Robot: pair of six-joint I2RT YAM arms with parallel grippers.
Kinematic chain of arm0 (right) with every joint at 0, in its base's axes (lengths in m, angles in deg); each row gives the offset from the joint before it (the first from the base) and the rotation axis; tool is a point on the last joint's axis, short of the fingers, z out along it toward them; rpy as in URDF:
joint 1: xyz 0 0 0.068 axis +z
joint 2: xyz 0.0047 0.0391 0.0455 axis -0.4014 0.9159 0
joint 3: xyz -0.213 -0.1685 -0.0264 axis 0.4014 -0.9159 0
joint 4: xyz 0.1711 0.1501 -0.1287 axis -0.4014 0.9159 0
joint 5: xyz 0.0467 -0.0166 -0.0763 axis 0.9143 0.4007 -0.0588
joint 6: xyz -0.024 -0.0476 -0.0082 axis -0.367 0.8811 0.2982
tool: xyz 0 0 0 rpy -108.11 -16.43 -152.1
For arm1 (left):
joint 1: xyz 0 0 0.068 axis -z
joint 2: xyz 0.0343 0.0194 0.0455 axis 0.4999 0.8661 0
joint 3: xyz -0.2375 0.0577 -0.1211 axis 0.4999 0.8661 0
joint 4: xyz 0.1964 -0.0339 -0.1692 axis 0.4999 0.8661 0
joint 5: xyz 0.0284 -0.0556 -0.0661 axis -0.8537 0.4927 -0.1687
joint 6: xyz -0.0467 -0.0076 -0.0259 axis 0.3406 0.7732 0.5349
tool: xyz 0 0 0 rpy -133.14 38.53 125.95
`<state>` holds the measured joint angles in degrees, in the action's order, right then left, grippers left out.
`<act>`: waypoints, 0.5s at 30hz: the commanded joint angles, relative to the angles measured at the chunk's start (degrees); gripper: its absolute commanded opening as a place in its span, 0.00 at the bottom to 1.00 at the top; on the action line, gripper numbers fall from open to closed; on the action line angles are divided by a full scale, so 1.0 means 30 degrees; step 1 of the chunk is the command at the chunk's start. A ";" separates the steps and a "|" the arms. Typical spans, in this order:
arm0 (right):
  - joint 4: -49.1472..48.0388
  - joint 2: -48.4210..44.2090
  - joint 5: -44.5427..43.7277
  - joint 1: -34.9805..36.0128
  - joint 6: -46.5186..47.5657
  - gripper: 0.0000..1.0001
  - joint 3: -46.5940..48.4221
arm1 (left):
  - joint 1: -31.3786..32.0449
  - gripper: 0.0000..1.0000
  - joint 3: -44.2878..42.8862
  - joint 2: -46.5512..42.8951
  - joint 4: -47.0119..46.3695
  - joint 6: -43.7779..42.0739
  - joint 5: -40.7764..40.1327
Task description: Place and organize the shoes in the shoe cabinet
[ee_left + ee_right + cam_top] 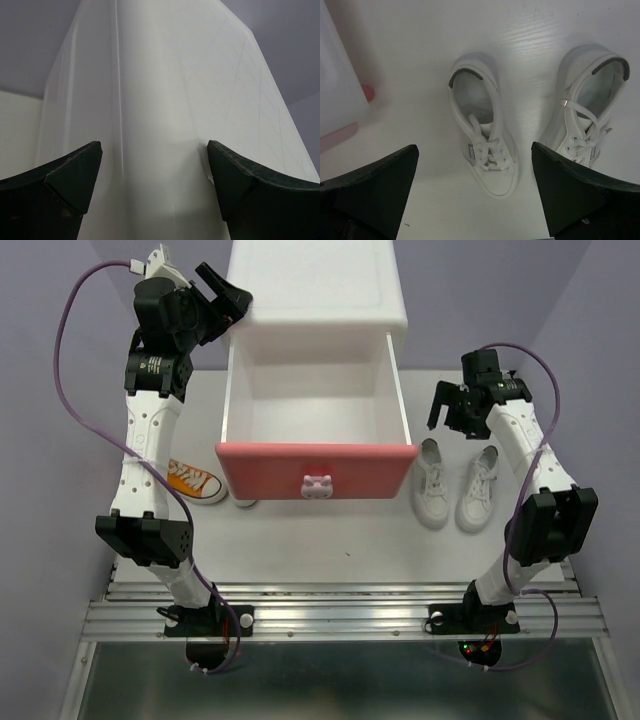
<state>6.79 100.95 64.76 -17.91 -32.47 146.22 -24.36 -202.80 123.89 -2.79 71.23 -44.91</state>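
Purple walls all around, and a white counter (330,540) with everything sitting on it. Going from the left: the left gripper (222,295) is up high by the front-left corner of the shoe cabinet (316,290). In the left wrist view the left gripper (155,150) is spread wide with nothing in it, and the cabinet's white corner (165,100) fills the space ahead of the fingers. Can't tell if it's actually touching.

Below that arm, one orange sneaker (195,482) lies on the counter just beside the left end of the drawer front, partly tucked behind the arm.

In the middle, the salmon-pink drawer (316,465) is pulled out toward the arm bases, so you can see its white inside, and the bunny knob (317,485) sits dead centre on the front.

Right of the drawer, two white sneakers stand side by side, toes toward the arm bases: the inner white sneaker (431,483) just beside the drawer's corner, and the outer white sneaker (478,490) next to it.

The right gripper (445,405) hovers over the counter just behind their heels. From the right wrist camera the right gripper (474,147) is wide open and holding nothing, with the inner sneaker (482,150) between the fingers in view and the outer one (585,115) off to the side.
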 commanded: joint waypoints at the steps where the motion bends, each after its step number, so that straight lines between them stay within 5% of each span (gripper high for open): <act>1: -0.0176 0.0398 0.1770 -0.0279 0.1771 1.00 -0.1074 | -0.0089 0.96 0.1316 0.1236 0.5418 -0.1875 -0.0942; 7: -0.0996 0.0925 0.4375 -0.0484 0.2299 1.00 -0.2689 | -0.0089 0.96 0.1111 0.1470 0.5594 -0.1817 -0.1117; 15: -0.1697 0.1805 0.3616 -0.0484 0.3118 1.00 -0.4124 | -0.0089 0.96 0.1257 0.1646 0.5798 -0.1816 -0.1293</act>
<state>5.22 105.98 75.26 -18.89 -25.78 134.81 -24.34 -202.80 123.91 -2.74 71.28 -45.17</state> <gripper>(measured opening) 0.995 0.960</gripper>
